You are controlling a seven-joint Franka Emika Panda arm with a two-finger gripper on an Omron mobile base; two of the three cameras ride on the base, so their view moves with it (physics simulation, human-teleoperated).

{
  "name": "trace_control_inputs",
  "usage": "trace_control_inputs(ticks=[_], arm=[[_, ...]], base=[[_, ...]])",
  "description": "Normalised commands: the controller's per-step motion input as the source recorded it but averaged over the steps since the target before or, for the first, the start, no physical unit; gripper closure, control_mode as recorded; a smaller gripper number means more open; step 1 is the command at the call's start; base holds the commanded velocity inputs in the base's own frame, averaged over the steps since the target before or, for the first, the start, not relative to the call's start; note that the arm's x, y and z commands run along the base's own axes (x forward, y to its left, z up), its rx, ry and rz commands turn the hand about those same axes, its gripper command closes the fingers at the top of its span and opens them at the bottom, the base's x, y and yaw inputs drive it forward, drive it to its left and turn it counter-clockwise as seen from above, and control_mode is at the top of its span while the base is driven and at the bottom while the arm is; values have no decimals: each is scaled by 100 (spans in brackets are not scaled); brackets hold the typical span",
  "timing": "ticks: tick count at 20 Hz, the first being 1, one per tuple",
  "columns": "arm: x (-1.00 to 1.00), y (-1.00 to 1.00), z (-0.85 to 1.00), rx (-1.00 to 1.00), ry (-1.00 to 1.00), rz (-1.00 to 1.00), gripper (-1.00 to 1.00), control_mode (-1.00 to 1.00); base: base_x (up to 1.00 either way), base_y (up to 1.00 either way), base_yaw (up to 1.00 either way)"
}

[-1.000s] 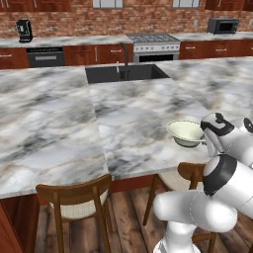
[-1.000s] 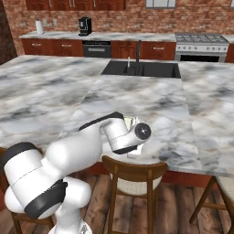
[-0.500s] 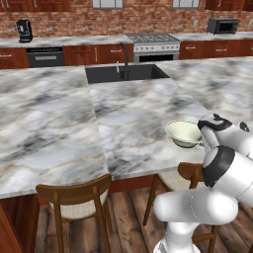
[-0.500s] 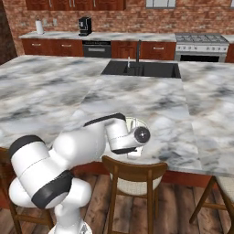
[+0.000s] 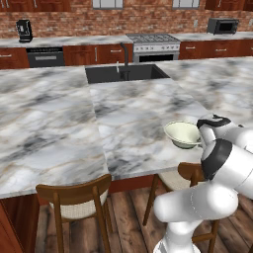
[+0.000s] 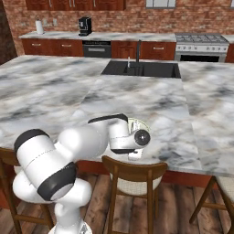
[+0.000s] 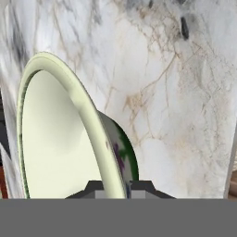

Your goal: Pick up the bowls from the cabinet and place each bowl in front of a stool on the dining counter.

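A whitish pale-green bowl [image 5: 181,134] with a dark green foot sits low over the dining counter [image 5: 123,113] near its front edge, above a wooden stool [image 5: 190,173]. My gripper [image 5: 200,140] is shut on the bowl's right rim. In the hand view the bowl [image 7: 60,139] stands edge-on against the marble [image 7: 176,92], with the rim pinched in my gripper [image 7: 115,186]. In the right base view the bowl's rim [image 6: 142,123] peeks out behind my hand [image 6: 132,139]. Whether the bowl touches the marble I cannot tell. The cabinet is out of view.
A black inset sink [image 5: 126,73] with a faucet lies in the counter's far middle. A second stool [image 5: 74,197] stands at the front left. Beyond are a stove [image 5: 153,44], a coffee machine [image 5: 23,29] and a microwave [image 5: 222,25] on the brick-wall counter.
The hand and bowl have sunk slightly toward the counter. The arm's elbow has swung a little. The grip on the rim is unchanged.
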Motion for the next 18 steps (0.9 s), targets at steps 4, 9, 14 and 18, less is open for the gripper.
trace_control_inputs(ticks=[4, 9, 14, 18], arm=[[9, 0, -15, -2, 0, 0, 100, -100], [4, 0, -2, 0, 0, 0, -100, -100], [14, -2, 0, 0, 2, 0, -100, -100], [4, -6, 3, -2, 0, 0, -100, -100]], base=[[0, 0, 0], [0, 0, 0], [0, 0, 0], [0, 0, 0]])
